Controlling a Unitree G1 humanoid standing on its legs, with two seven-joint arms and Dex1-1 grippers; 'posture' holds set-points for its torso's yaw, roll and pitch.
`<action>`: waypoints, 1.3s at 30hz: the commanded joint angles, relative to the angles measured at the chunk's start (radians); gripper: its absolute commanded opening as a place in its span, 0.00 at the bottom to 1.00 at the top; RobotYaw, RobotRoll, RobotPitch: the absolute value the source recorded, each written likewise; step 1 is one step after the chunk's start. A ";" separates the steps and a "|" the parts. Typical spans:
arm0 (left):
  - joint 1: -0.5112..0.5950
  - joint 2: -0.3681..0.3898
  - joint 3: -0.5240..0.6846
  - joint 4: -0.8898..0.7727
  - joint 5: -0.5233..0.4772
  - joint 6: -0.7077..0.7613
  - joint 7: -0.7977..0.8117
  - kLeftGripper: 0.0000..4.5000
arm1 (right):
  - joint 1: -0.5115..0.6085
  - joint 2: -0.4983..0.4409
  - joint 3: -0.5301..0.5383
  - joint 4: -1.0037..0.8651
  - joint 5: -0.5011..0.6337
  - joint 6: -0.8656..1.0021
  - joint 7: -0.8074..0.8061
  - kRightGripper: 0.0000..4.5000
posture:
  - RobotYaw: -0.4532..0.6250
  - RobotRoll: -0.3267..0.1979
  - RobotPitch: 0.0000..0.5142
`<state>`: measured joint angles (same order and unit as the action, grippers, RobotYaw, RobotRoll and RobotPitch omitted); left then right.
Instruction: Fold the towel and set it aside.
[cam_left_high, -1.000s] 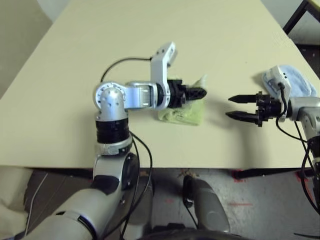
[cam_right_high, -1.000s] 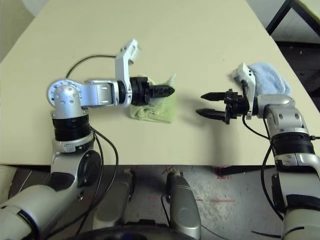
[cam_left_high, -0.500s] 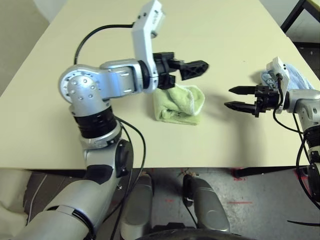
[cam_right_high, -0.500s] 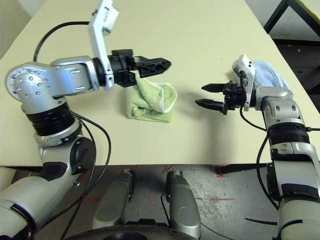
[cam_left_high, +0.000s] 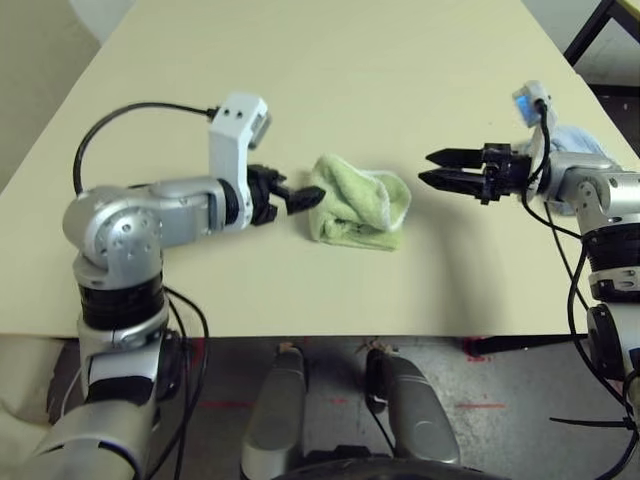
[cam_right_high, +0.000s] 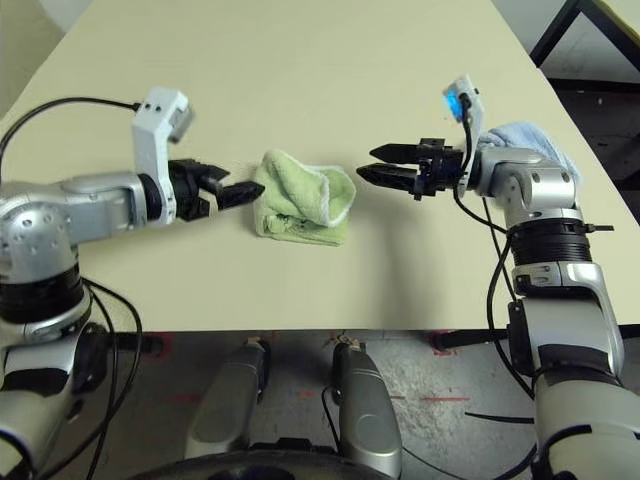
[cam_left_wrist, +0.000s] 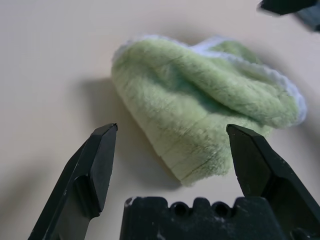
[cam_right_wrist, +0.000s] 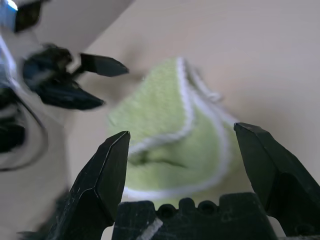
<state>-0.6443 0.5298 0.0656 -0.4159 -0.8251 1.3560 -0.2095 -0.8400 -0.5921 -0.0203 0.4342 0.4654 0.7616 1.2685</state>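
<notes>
A bunched green towel (cam_left_high: 357, 209) lies at the middle of the frame on the pale surface (cam_left_high: 330, 80). The left gripper (cam_left_high: 296, 198) and right gripper (cam_left_high: 443, 169) flank it, jaws released, seemingly poised to pick up its edges.

One green towel (cam_left_high: 358, 208), one blue towel (cam_right_high: 525, 140), one table (cam_left_high: 330, 80).

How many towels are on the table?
2: the green towel lies bunched between both arms; a light blue towel sits behind the right arm, partly hidden.
</notes>
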 joint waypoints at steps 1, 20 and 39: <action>0.045 0.036 -0.040 -0.035 0.043 -0.120 -0.099 0.99 | -0.019 0.019 -0.009 -0.041 0.047 0.155 -0.061 1.00 | 0.62 0.62 0.33; 0.072 0.036 -0.089 -0.032 0.135 -0.227 -0.199 0.99 | -0.061 0.134 0.008 -0.043 0.143 0.516 -0.261 1.00 | 0.63 0.62 0.33; 0.057 0.009 -0.110 -0.031 0.168 -0.227 -0.215 1.00 | -0.063 0.158 0.003 -0.020 0.144 0.549 -0.325 0.63 | 0.62 0.62 0.29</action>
<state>-0.5810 0.5421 -0.0222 -0.4357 -0.6650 1.1349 -0.4135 -0.9151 -0.4433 -0.0121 0.4228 0.6021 1.3035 0.9641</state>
